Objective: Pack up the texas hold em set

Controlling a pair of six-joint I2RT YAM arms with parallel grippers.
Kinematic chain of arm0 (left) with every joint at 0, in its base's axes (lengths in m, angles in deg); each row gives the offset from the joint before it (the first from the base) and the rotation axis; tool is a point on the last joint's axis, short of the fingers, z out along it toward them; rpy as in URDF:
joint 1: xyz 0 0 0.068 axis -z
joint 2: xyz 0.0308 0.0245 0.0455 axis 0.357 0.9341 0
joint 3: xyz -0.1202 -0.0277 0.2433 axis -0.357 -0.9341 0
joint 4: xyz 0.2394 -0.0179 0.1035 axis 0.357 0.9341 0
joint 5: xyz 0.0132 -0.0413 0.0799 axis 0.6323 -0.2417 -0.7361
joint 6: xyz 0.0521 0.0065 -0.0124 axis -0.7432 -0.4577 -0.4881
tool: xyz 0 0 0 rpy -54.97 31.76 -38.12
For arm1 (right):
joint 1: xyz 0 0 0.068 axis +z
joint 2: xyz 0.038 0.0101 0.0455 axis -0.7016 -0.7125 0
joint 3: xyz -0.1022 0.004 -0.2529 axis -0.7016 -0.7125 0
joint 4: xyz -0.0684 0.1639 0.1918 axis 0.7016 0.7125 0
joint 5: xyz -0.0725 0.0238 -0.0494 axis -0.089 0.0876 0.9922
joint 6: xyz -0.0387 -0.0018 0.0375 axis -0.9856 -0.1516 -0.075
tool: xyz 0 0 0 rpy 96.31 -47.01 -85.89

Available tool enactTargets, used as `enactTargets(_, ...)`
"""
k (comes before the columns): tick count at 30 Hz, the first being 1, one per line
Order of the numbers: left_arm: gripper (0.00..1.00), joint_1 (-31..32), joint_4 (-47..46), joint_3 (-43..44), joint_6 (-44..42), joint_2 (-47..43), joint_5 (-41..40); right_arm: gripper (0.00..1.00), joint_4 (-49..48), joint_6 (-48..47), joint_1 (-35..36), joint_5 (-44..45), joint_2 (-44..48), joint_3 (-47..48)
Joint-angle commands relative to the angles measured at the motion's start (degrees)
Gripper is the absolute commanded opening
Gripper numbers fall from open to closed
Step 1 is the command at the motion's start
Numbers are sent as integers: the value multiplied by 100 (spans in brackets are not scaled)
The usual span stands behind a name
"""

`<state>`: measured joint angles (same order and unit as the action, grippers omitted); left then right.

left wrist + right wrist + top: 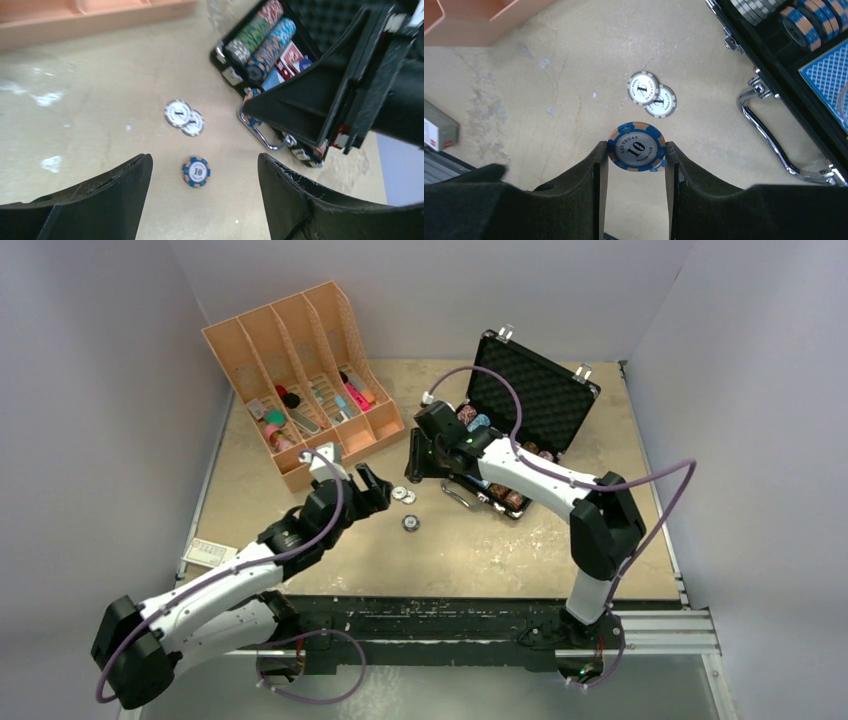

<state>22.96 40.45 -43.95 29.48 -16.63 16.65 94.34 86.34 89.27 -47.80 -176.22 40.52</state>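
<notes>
I saw the case (540, 400) standing open, its lid propped up with the foam lining facing me. Rows of chips (270, 47) and card decks (290, 54) lay in its tray.

My right pincer (636, 146) hung just left of the case, in front of its handle (769, 140), pinching a blue "10" chip (636, 149) by its edges. Through the left wrist camera that pincer hid a good part of the case.

Left of the case, past the handle, two white chips (643, 88) lay flat on the surface (500, 560), one overlapping the other. A second "10" chip (196, 171) lay flat near them, also left of the case and apart from both. My left pincer (203, 159) hovered to the left of that chip with its fingers spread wide, touching nothing.

The handle jutted from the case toward the loose chips, near them but not touching. Farther left of the case stood the orange organiser (335, 448), its slots holding small coloured items I could not make out. A small box (210, 552) lay much farther from the case, beside the left arm.
</notes>
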Motion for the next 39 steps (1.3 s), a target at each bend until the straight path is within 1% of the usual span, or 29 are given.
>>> enactTargets(1,76,-9,-1750,-225,-61,493,1076,19,-587,668,-46,-385,538,-291)
enactTargets(4,76,-1,-2356,-315,-65,786,1309,19,-830,913,-100,-561,706,-526)
enactTargets(6,76,0,-2688,-382,13,899,1241,19,-984,1060,-126,-704,807,-691)
enactTargets(8,71,5,-3079,-484,115,989,1196,19,-1100,1181,-152,-858,888,-796)
enactTargets(13,57,9,-3717,-679,405,1198,965,19,-1360,1385,-186,-1195,1033,-991)
enactTargets(19,38,15,-3999,-809,579,1200,614,19,-1473,1492,-204,-1496,1121,-1074)
enactTargets(23,26,19,-4061,-790,529,1168,429,19,-1507,1552,-216,-1600,1175,-1133)
enactTargets(29,4,14,-4201,-643,181,1333,567,22,-1661,1557,-256,-1758,1260,-1254)
enactTargets(30,0,8,-4202,-610,116,1326,560,24,-1695,1499,-272,-1768,1299,-1267)
enactTargets(32,0,3,-4138,-521,-14,1284,573,33,-1721,1329,-351,-1786,1390,-1284)
enactTargets(33,0,-1,-4077,-468,-94,1272,626,40,-1771,1183,-441,-1858,1450,-1301)
enactTargets(35,0,-13,-3878,-309,-229,1242,791,57,-1877,708,-663,-2146,1590,-1299)
enactTargets(38,0,-75,-3398,-4,-440,1213,1217,71,-1984,33,-1017,-2414,1919,-1328)
enactTargets(39,0,-105,-3259,77,-486,1194,1357,74,-2089,-186,-1122,-2588,2065,-1365)
